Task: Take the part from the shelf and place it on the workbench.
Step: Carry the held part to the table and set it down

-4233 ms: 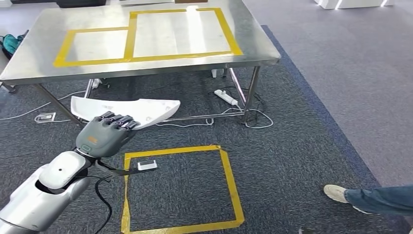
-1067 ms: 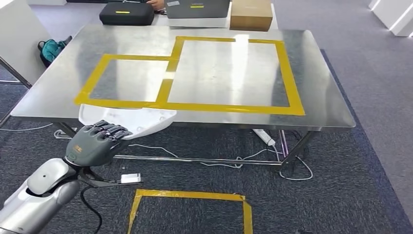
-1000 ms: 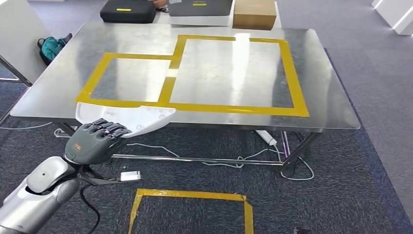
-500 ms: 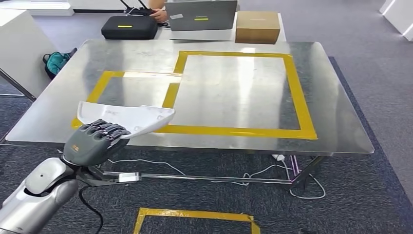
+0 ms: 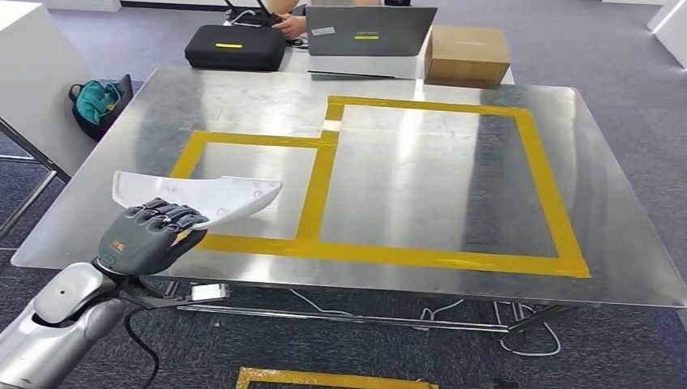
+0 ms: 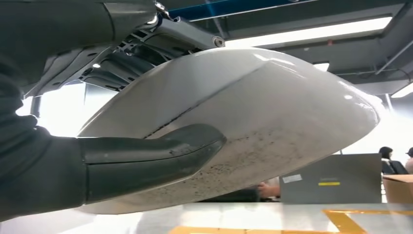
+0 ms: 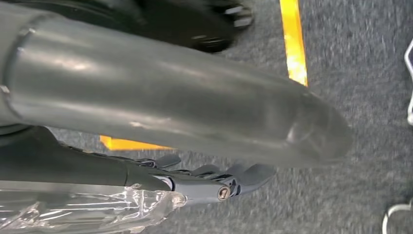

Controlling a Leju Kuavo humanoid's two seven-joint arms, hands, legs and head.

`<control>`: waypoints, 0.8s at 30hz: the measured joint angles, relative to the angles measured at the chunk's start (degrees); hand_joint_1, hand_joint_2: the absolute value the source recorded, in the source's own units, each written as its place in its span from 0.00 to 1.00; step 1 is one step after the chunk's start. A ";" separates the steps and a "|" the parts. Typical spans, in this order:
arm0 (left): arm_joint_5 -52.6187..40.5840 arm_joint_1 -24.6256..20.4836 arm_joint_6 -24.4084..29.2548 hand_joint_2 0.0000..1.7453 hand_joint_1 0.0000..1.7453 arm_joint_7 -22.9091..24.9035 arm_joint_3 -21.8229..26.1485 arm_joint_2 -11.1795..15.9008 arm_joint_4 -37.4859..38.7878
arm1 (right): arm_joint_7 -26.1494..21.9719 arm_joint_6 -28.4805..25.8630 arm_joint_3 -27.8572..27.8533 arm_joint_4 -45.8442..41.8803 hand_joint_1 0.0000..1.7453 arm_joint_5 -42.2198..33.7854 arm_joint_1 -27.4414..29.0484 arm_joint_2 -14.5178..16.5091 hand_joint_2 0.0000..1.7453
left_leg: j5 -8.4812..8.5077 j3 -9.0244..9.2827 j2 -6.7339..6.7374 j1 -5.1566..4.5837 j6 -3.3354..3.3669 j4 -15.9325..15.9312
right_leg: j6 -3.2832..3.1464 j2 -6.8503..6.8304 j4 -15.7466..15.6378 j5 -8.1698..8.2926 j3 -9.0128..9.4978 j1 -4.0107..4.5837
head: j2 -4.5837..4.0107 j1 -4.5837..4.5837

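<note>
White curved part (image 5: 202, 197) is in the left hand (image 5: 144, 237), held up over the near left edge of the steel workbench (image 5: 121, 146), above the near corner of the smaller yellow tape frame (image 5: 320, 178); not resting on the surface as far as the head view shows. Fingers (image 5: 166, 215) curl over the top of the part's near edge. Left wrist view: the thumb (image 6: 151, 156) presses against the underside of the pale shell (image 6: 263, 122), bench surface visible below it with a gap between. Right hand (image 7: 214, 183) hangs over grey carpet (image 7: 360, 87) next to a strip of yellow floor tape (image 7: 293, 41); fingers look loosely extended with nothing in them, but the frame is blurred, so can't tell the exact spread. Larger tape frame (image 5: 543, 174) adjoins the smaller one on the right. At the far edge of the bench: black case (image 5: 235, 47), open laptop (image 5: 369, 32), cardboard box (image 5: 468, 55), and a person's hand (image 5: 290, 24) by the laptop. Teal bag (image 5: 96, 101) on the floor at far left. Cables (image 5: 518, 334) under the bench.
</note>
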 joint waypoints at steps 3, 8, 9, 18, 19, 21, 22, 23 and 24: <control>-0.01 0.17 -0.03 1.00 1.00 0.00 -0.02 -0.03 0.00 | 0.03 -0.03 0.01 0.01 0.00 0.00 0.50 0.04 0.00 | -3.01 3.50 -0.53 -0.44 0.42 -0.07 | -0.80 0.03 1.51 -8.99 -6.10 0.72 | 0.01 0.37; -0.06 0.24 -0.33 1.00 1.00 0.00 0.02 -0.08 0.10 | 0.03 -0.05 0.01 0.02 0.00 -0.04 1.18 0.03 0.00 | -8.72 10.23 -0.93 -1.19 0.09 -0.60 | -3.10 -0.13 -10.73 7.03 -6.55 2.10 | 0.01 0.52; -0.09 0.19 -0.42 1.00 1.00 0.00 0.08 -0.09 0.10 | 0.02 -0.04 0.01 0.02 0.00 -0.04 1.16 0.03 0.00 | -9.09 11.37 -1.07 -1.31 -0.25 -0.56 | -3.28 -0.09 -11.33 8.79 -5.89 2.19 | 0.01 0.56; 3.18 0.26 -4.09 1.00 1.00 -2.35 0.33 0.15 0.22 | -0.14 0.30 0.18 0.01 0.00 0.29 0.39 0.04 0.00 | -14.84 -5.33 -1.10 -1.44 -1.67 16.90 | -4.88 1.02 -13.78 4.51 4.21 1.80 | 0.01 -0.04; 3.46 0.50 -4.34 1.00 1.00 -3.22 0.22 0.17 0.34 | -0.17 0.36 0.29 0.01 0.00 0.42 0.41 0.05 0.00 | -15.89 -6.48 -1.10 -1.49 -1.41 15.11 | -4.85 1.26 -14.06 3.63 5.58 1.81 | 0.01 -0.06; 2.67 1.04 -4.19 1.00 1.00 -4.16 -0.17 0.24 0.79 | -0.19 0.38 0.53 0.05 0.00 0.58 0.46 0.08 0.00 | -9.11 -7.82 -1.03 -1.67 -0.77 8.80 | -4.66 1.63 -14.37 1.55 7.98 1.83 | -0.01 -0.08; 2.01 1.31 -4.07 1.00 1.00 -4.23 -0.43 0.33 1.18 | -0.17 0.37 0.63 0.09 0.00 0.67 0.51 0.09 0.00 | -3.27 -8.20 -0.97 -1.83 -0.56 5.12 | -4.42 1.87 -14.27 0.40 8.67 1.94 | -0.01 -0.21; 1.33 1.61 -4.01 1.00 1.00 -4.15 -0.68 0.45 1.56 | -0.08 0.34 0.73 0.14 0.00 0.75 0.57 0.10 0.00 | 2.20 -8.44 -0.94 -1.95 -0.45 2.47 | -4.19 2.06 -14.17 -0.84 9.16 2.06 | -0.01 -0.19; 0.82 1.82 -3.98 1.00 1.00 -4.05 -0.92 0.60 1.90 | 0.01 0.31 0.83 0.18 0.00 0.85 0.61 0.10 0.00 | 6.03 -8.60 -0.91 -2.03 -0.43 0.87 | -4.01 2.21 -14.11 -1.97 9.53 2.18 | -0.01 -0.20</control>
